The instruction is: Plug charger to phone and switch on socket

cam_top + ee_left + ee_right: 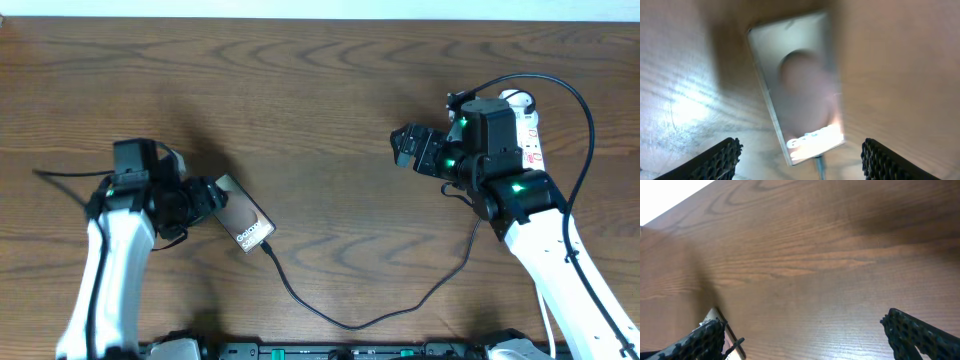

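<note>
Left hand (205,200), wide open and empty, hangs over the phone (243,222); right hand (402,148), fully open and empty, sits well away from the phone by the socket (531,128); the charger (350,322) seems seated at the phone's lettered end, so nudging the phone may unseat it.

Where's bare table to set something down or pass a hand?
Free: the wide middle between the phone and the right arm, above the cable loop; also the whole far edge of the table. Crowded: the left arm at the phone, and the right arm over the power strip.
</note>
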{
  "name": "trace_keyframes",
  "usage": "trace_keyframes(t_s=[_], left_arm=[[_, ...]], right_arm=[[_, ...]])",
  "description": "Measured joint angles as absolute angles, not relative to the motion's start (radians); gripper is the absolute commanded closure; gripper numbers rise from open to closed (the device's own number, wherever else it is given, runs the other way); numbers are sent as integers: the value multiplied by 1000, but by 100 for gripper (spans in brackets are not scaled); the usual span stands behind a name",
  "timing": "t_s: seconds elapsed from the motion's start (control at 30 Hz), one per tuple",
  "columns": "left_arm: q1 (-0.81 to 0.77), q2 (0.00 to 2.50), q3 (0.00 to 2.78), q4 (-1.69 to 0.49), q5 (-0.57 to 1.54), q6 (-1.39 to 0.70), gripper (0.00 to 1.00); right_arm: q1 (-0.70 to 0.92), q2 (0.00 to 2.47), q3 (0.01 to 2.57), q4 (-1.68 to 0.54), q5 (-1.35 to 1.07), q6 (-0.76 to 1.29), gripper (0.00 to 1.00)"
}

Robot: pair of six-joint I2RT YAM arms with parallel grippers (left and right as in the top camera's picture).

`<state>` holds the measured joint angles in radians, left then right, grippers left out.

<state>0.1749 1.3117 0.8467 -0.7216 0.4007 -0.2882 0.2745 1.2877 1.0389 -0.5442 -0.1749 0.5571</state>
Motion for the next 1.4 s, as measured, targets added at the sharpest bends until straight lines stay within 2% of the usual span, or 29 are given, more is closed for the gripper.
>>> trace_keyframes(t_s=[0.2, 0.3, 0.37, 0.5, 0.8, 1.1, 1.4], left_arm=[[175, 1118, 849, -621, 509, -283, 20], [175, 1096, 850, -588, 575, -279, 20], [175, 1100, 849, -579, 603, -279, 20], [175, 1100, 849, -562, 624, -278, 20], [175, 1100, 849, -546, 630, -272, 20], [175, 1100, 849, -546, 630, -272, 20], [175, 1100, 849, -545, 630, -272, 20]], right_arm=[[221, 1295, 1081, -594, -268, 474, 1], [99, 1330, 1217, -731, -349, 413, 1], [-44, 1382, 1401, -898, -395, 330, 1], [-212, 1489, 1631, -1055, -434, 216, 1], [-440, 1831, 1787, -1133, -531, -24, 1], [-474, 2094, 1787, -1083, -601, -233, 1], [-473, 2148, 1787, -1008, -562, -263, 1]])
